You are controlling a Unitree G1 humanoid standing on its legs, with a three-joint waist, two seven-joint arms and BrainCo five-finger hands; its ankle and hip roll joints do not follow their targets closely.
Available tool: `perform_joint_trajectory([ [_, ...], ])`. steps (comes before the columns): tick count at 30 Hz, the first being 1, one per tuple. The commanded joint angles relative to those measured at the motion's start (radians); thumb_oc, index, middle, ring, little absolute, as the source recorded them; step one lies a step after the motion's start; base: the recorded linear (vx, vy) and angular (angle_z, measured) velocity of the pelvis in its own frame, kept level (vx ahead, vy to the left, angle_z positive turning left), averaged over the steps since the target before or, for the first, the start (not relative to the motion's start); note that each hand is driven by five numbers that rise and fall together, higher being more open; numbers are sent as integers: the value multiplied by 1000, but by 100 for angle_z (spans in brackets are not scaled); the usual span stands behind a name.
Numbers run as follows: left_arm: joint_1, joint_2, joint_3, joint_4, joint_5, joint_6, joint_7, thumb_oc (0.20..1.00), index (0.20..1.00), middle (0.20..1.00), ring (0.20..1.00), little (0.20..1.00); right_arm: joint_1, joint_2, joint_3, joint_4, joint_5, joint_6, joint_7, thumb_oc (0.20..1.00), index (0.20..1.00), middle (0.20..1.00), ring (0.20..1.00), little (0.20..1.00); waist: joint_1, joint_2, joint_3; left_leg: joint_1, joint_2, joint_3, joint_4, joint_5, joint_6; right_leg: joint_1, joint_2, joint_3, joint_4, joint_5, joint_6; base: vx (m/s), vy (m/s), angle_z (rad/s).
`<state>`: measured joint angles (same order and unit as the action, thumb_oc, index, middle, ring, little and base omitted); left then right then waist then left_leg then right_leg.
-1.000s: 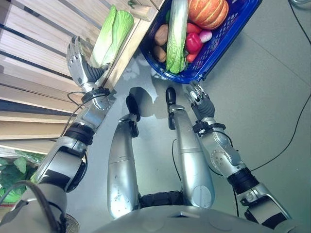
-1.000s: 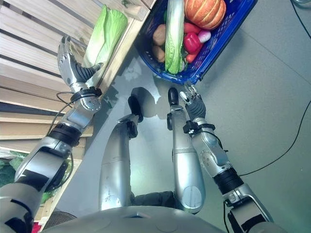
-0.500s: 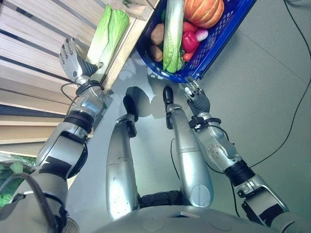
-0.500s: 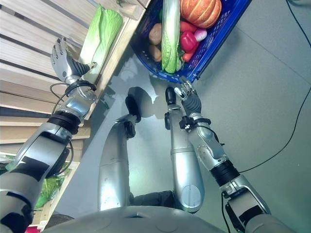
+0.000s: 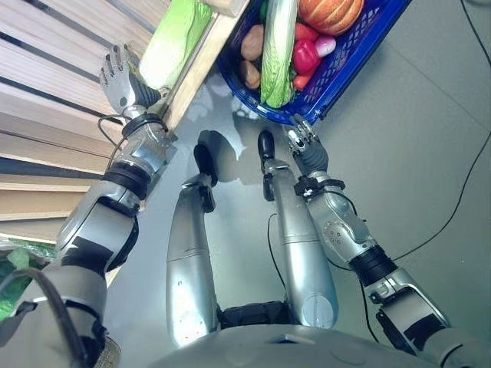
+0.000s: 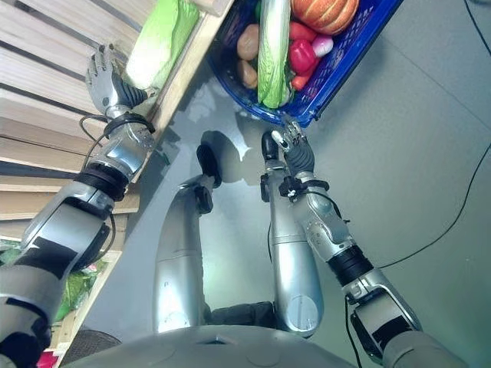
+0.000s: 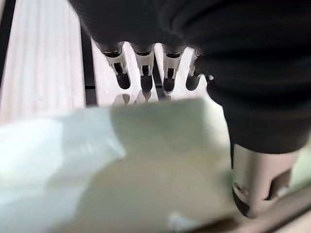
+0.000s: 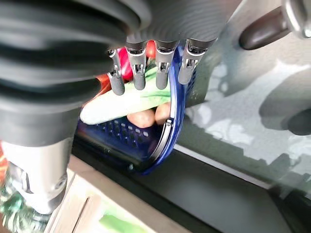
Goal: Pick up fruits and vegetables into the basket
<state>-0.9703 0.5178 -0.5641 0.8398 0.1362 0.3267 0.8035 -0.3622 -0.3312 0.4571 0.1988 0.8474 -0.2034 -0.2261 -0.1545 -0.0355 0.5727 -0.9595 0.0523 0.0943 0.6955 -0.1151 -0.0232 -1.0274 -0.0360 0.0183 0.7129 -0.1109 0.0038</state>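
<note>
Since a second ago my left hand (image 5: 123, 79) has come down over the wooden slatted shelf (image 5: 54, 84) and now sits at the stalk end of the napa cabbage (image 5: 170, 38), which lies on the shelf's outer edge. My fingers (image 7: 145, 73) are straight and spread above the slats, my thumb (image 7: 257, 179) sits beside the pale leaves, and nothing is gripped; the cabbage (image 7: 116, 165) lies right under my palm, though I cannot tell whether I touch it. My left forearm runs up from the lower left, wrist bent toward the cabbage. My right hand (image 5: 307, 149) has crept a little closer to the blue basket (image 5: 349, 57) on the grey floor (image 5: 430, 153); it hangs just short of the near rim, fingers (image 8: 163, 68) relaxed and empty, pointing at the rim (image 8: 170, 131). Farther off, the basket holds a second long cabbage (image 5: 278, 54), potatoes (image 5: 252, 44), a red pepper (image 5: 305, 55) and an orange pumpkin (image 5: 330, 11).
</note>
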Motion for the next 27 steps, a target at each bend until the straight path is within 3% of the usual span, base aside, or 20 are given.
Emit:
perform_joint_trajectory([
  [1, 6, 16, -11, 46, 39, -6, -24, 827, 827, 827, 827, 827, 23, 20, 17, -53, 23, -35, 10, 1000, 1000, 1000, 1000, 1000, 12, -15, -53, -26, -44, 35, -45, 22, 11, 30, 25, -72, -29, 38, 17, 0, 0, 0],
  [3, -1, 19, -20, 47, 57, -29, -36, 498, 498, 498, 498, 498, 22, 19, 19, -52, 29, -37, 15, 1000, 1000, 1000, 1000, 1000, 12, -17, -53, -27, -44, 34, -48, 25, 8, 30, 26, -73, -33, 41, 18, -19, -34, -1],
  [4, -2, 19, -22, 46, 64, -30, -39, 460, 460, 460, 460, 460, 23, 19, 19, -51, 29, -37, 16, 1000, 1000, 1000, 1000, 1000, 12, -17, -53, -27, -43, 34, -48, 25, 7, 30, 26, -73, -35, 42, 18, -18, -41, 0],
  [5, 0, 18, -27, 39, 71, -35, -41, 200, 200, 200, 200, 200, 27, 19, 18, -52, 30, -38, 20, 1000, 1000, 1000, 1000, 1000, 12, -17, -53, -28, -44, 33, -48, 25, 7, 30, 26, -73, -34, 42, 19, -11, -30, 0],
  [15, 8, 25, -34, 17, 99, -80, -6, 200, 200, 200, 200, 200, 43, 22, 29, -54, 34, -52, 47, 1000, 1000, 1000, 1000, 1000, 13, -17, -53, 7, -41, 34, -77, 37, 3, 66, 30, -77, -64, 46, 22, -14, -27, -1],
  [21, 25, 30, -14, 4, 77, -66, 27, 200, 200, 200, 200, 200, 56, 23, 29, -67, 26, -61, 52, 1000, 1000, 1000, 1000, 1000, 15, -17, -53, 35, -38, 34, -96, 44, 1, 95, 30, -83, -75, 41, 22, -9, -12, 0],
  [25, 47, 36, 17, -5, 57, -117, 71, 200, 200, 200, 200, 200, 65, 27, 30, -65, 22, -76, 62, 1000, 1000, 1000, 1000, 1000, 18, -17, -53, 69, -34, 33, -112, 47, -3, 130, 27, -87, -87, 37, 23, 0, 0, 0],
  [27, 85, 49, 57, -33, 50, -200, 126, 200, 200, 200, 200, 200, 85, 23, 26, -72, 12, -89, 82, 1000, 1000, 1000, 1000, 1000, 24, -18, -53, 123, -35, 30, -137, 52, -7, 188, 27, -90, -117, 36, 25, -10, -20, 1],
])
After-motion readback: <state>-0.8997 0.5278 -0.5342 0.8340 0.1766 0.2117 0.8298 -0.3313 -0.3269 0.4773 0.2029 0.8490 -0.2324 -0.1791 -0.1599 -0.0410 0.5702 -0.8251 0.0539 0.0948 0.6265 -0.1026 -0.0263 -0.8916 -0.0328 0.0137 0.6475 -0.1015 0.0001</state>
